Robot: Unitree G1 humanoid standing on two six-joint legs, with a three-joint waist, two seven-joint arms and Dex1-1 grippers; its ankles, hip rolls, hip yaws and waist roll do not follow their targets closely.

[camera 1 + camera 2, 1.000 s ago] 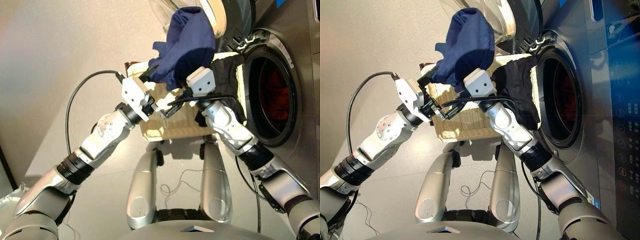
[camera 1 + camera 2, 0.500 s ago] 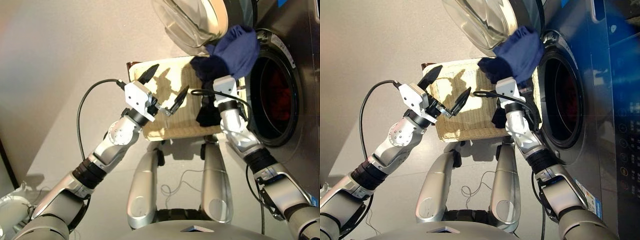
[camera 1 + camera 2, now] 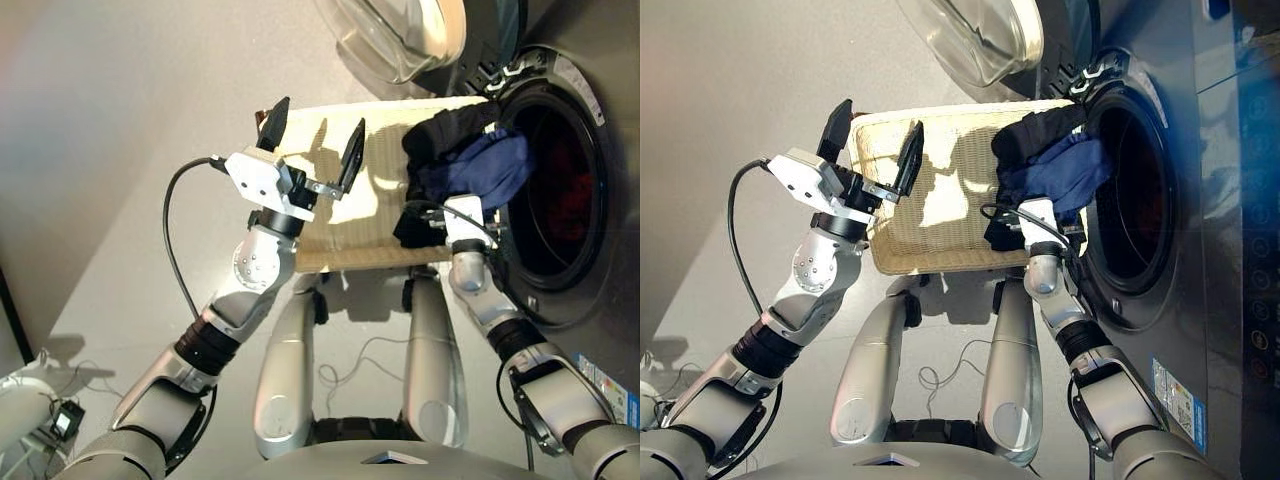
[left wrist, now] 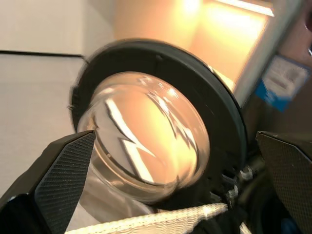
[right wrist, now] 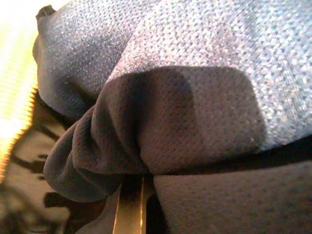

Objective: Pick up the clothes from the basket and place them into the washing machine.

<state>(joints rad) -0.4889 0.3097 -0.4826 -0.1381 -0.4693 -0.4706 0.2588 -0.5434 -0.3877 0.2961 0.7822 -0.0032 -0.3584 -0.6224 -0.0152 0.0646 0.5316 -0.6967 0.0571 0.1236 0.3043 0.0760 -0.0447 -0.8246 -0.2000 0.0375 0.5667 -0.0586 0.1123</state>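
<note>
On the pale grey floor [image 3: 120, 150], the basket [image 3: 330, 225] sits beside the washing machine [image 3: 590, 200]. The left gripper [image 3: 312, 140] hangs wide and empty; the right gripper [image 3: 452, 205] pinches the navy garment [image 3: 480, 170].

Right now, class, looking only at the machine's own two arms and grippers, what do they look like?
Both arms have silver shells with black ribbed bands at the joints. The left gripper has two black pointed fingers with textured pads on a white block. A black cable loops from that block along the arm. The right gripper has a white housing, with thin black cables beside it.
</note>
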